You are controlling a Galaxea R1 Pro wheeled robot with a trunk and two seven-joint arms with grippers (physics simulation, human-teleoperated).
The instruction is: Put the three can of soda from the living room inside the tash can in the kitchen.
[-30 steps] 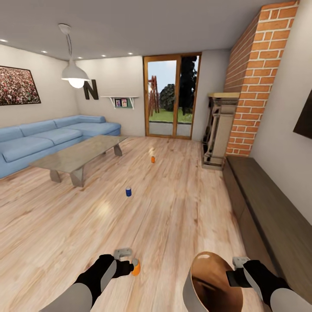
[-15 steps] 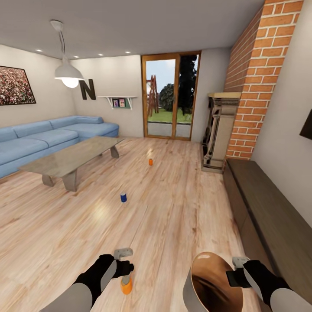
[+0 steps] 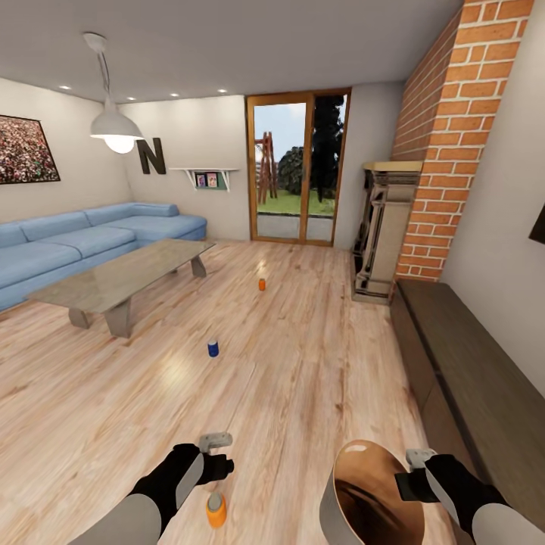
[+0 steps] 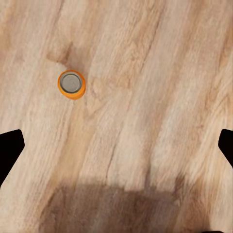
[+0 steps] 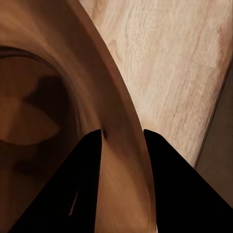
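Observation:
An orange can of soda [image 3: 216, 512] stands on the plank floor just below my left gripper [image 3: 219, 457], whose fingers are spread wide and hold nothing. The left wrist view looks straight down on that can's [image 4: 72, 84] silvery top, off to one side of the gripper [image 4: 116, 145]. A blue can [image 3: 213, 348] stands further out on the floor, and another orange-red can [image 3: 262, 284] beyond it. My right gripper [image 3: 412, 475] is shut on the rim of the tash can [image 3: 369, 492], whose glossy brown inside faces up. Its wall [image 5: 73, 82] runs between the two fingers.
A glass-topped low table [image 3: 121, 281] and blue sofa [image 3: 83, 242] stand at the left. A dark low bench [image 3: 469, 386] runs along the right wall, past the brick fireplace [image 3: 446, 151]. Glass doors [image 3: 299, 174] close the far end.
The orange can has left my left gripper and dropped to the floor beneath it. The view has shifted slightly; the right gripper still holds the bucket.

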